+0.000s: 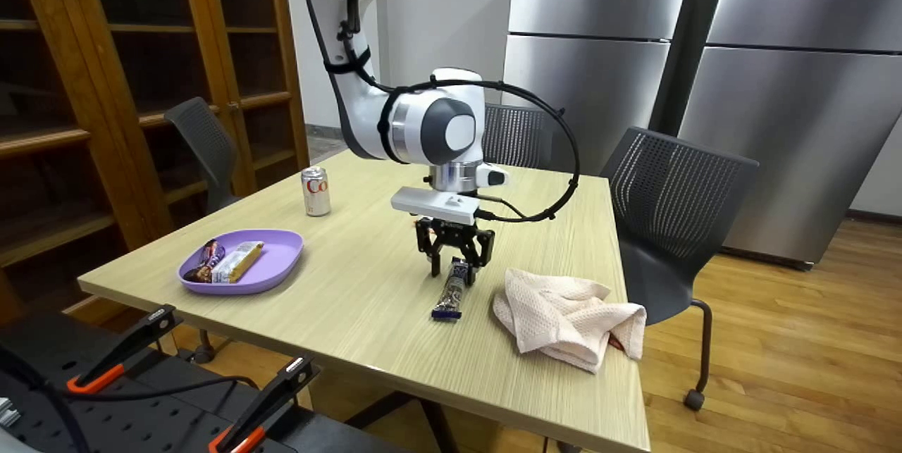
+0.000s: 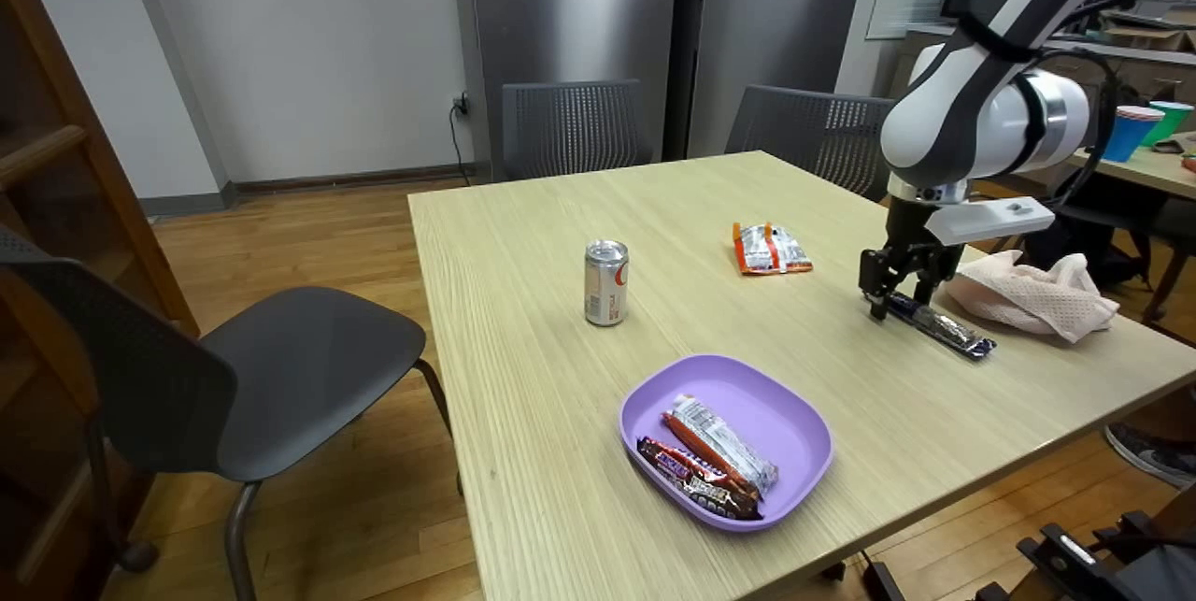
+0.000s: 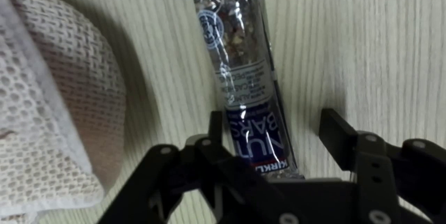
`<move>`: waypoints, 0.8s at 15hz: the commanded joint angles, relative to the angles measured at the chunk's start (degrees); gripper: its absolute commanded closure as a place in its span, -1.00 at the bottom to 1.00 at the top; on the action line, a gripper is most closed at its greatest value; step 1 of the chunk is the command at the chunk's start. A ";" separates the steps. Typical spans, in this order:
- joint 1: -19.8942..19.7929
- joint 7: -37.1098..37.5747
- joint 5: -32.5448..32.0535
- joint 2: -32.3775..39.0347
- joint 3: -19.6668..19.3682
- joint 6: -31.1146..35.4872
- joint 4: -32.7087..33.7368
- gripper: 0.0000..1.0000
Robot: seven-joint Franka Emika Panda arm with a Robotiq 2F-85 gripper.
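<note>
Nut bar (image 3: 244, 77): being straddled by claw (image 3: 273, 129) | fingers (image 3: 338, 140): being held apart | long axis: being crossed nearly square by closing line

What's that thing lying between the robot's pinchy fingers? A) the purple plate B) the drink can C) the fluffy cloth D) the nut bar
D, because the wrist view shows the nut bar between the two fingers of the open gripper.

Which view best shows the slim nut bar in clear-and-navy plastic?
The wrist view: the nut bar appears largest, its lettering partly readable. Both exterior views show it small, one end between the jaws of the black gripper.
</note>
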 commanded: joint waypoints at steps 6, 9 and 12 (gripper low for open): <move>-1.12 -2.39 0.96 -1.84 1.44 -0.69 -0.93 0.77; -0.79 -2.45 0.67 -2.97 1.35 0.06 -2.21 0.82; 0.05 -2.19 0.24 -3.79 1.20 0.68 -3.18 0.82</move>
